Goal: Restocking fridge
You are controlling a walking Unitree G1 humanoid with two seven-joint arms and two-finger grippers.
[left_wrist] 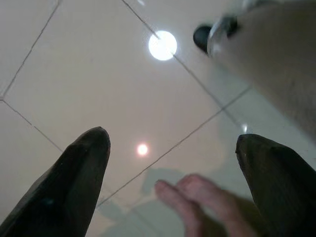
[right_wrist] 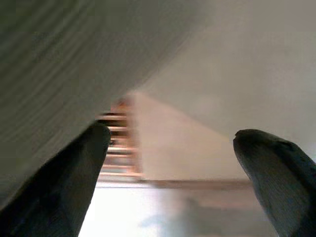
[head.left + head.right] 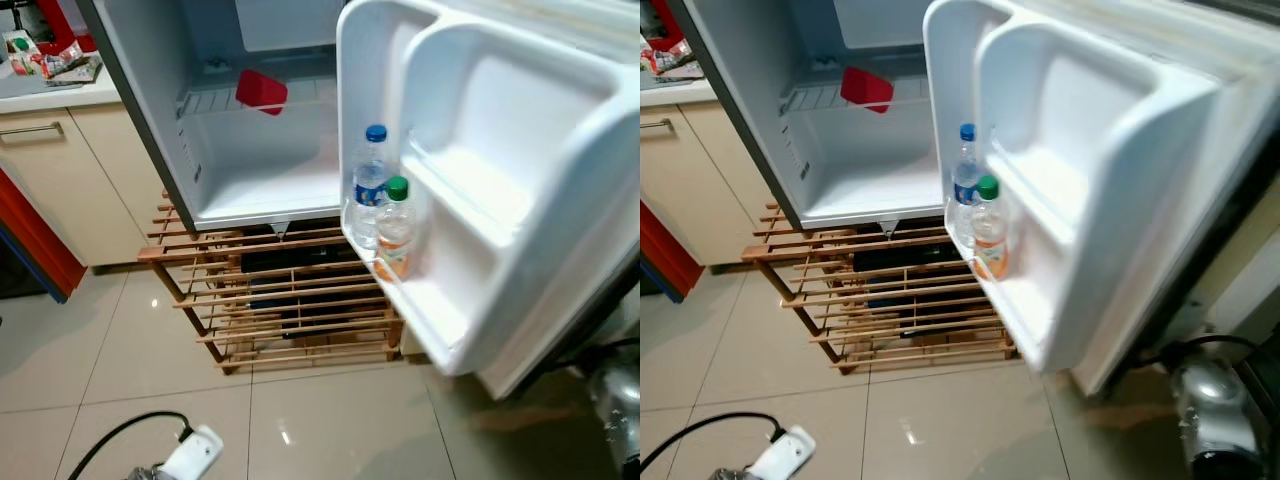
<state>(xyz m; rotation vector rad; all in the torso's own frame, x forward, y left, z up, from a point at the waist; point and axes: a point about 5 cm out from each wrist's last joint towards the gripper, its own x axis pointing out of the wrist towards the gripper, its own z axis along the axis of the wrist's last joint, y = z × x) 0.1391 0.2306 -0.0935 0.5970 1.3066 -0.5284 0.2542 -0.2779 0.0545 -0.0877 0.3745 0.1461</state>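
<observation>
- Nearest the head camera, at about 7 o'clock, a white part of the left arm with a black cable (image 3: 115, 438) is held above the pale floor tiles (image 3: 330, 420).
- Left gripper (image 1: 173, 163) is hanging over those tiles with its two black fingers (image 1: 64, 187) spread wide and nothing between them; a person's fingertips (image 1: 197, 202) are showing blurred near them, on the floor side.
- Right gripper (image 2: 170, 163) is likewise gaping and holding nothing; past it, a blurred white surface and part of the wooden rack (image 2: 118, 148) are showing.
- Fridge door (image 3: 500, 190) is standing open at 3 o'clock – in its lower shelf a blue-capped water bottle (image 3: 370, 185) and a green-capped bottle (image 3: 396, 228) are standing upright, touching side by side.
- Fridge cabinet (image 3: 260, 120) is sitting open at 12 o'clock; a red container (image 3: 261, 92) is resting on its wire shelf (image 3: 215, 100).
- Under the fridge – a slatted wooden rack (image 3: 280, 300); at 10 o'clock a beige cupboard (image 3: 60, 170) is carrying clutter on its top.
</observation>
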